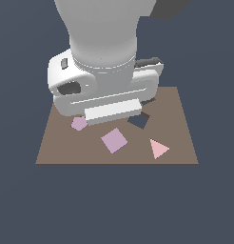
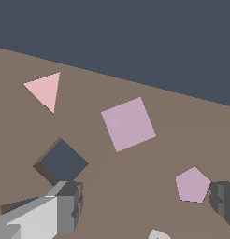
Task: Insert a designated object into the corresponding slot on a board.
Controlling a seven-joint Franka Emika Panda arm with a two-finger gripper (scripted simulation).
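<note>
The lilac square tile (image 1: 113, 140) lies flat on the brown board (image 1: 180, 143), turned at an angle, near the board's front edge. It also shows in the wrist view (image 2: 128, 123). The dark square slot (image 1: 139, 121) is just behind it, toward the exterior view's right, and shows empty in the wrist view (image 2: 63, 162). My gripper (image 2: 145, 205) is open and empty, above the board, with the square tile ahead of it and not between the fingers (image 2: 65, 205). In the exterior view the arm's hand (image 1: 104, 90) hides the fingertips and the board's back part.
A smaller lilac pentagon (image 1: 79, 123) lies by the hand, close to one finger in the wrist view (image 2: 192, 185). A pink triangle (image 1: 158, 148) lies at the board's front right. Part of another dark cutout (image 1: 148, 101) shows behind the slot. Dark floor surrounds the board.
</note>
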